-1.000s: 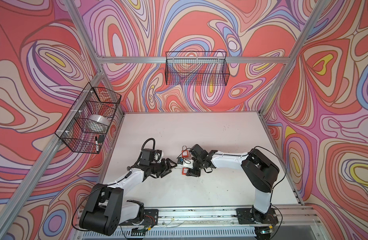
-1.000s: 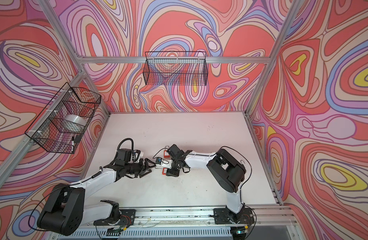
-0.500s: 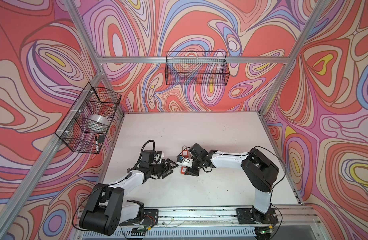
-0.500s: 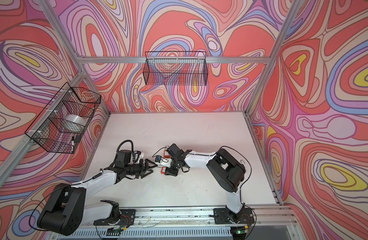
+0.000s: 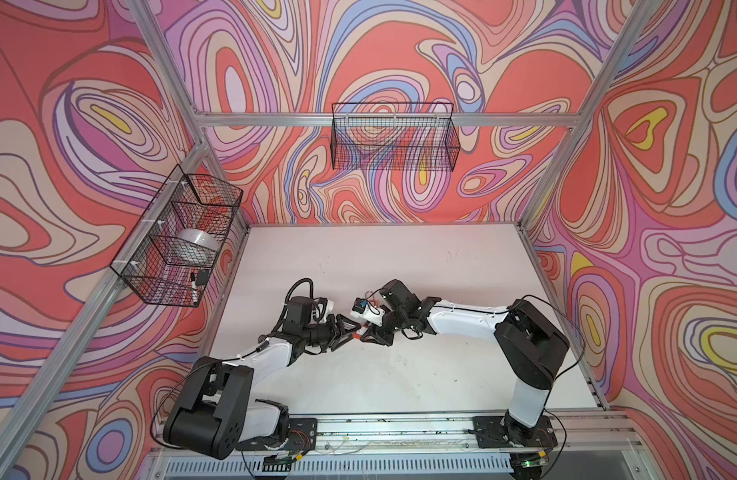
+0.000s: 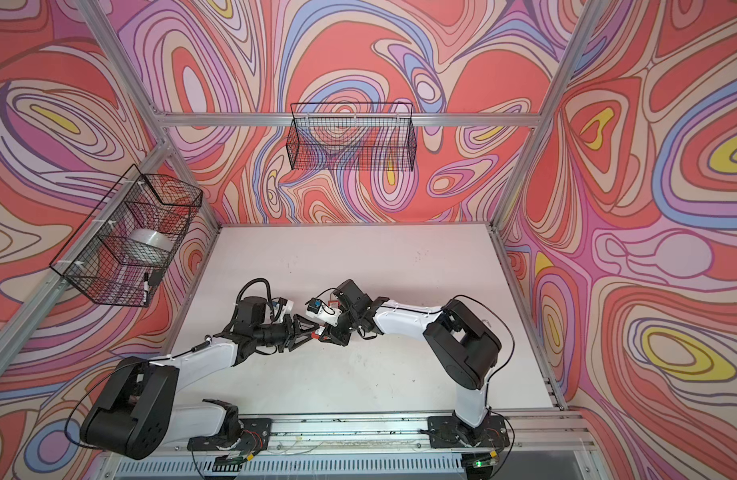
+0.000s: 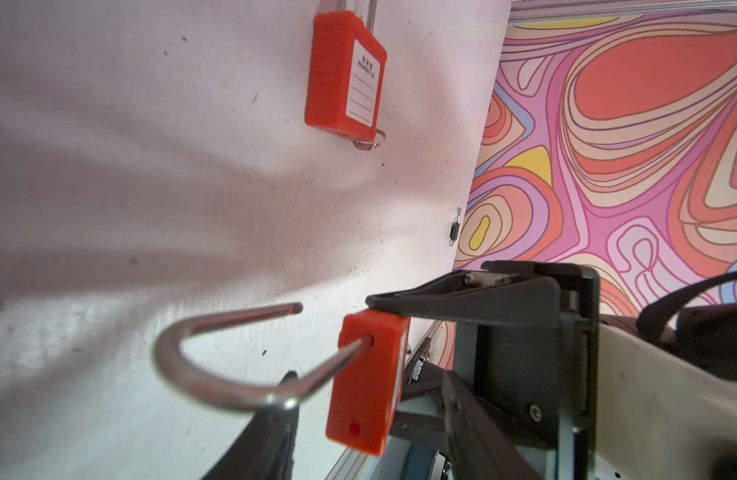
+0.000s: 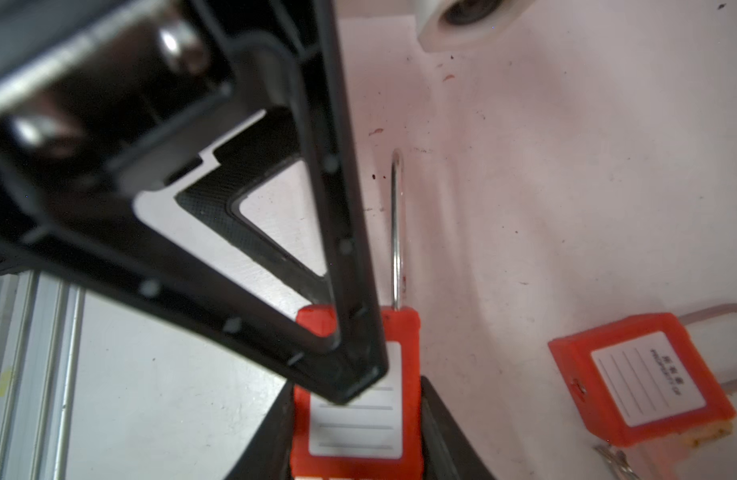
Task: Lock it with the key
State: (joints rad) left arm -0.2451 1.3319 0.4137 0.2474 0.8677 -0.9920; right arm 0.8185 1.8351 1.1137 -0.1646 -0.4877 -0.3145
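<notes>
The right gripper (image 8: pixel 358 381) was clamped on the red padlock (image 7: pixel 371 374) near the middle of the tabletop (image 5: pixel 400 257), with the shackle (image 7: pixel 200 374) swung open. The left gripper (image 5: pixel 353 331) faced it, one finger (image 8: pixel 350 249) crossing the padlock's label. That gripper had not grasped anything. A second padlock (image 7: pixel 343 70) with a key ring (image 7: pixel 368 142) lay nearby.

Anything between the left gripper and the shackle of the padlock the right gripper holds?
Nothing visible. The left gripper is right at the held padlock; one finger appears to touch its open shackle. The spare padlock lies apart on the table.
</notes>
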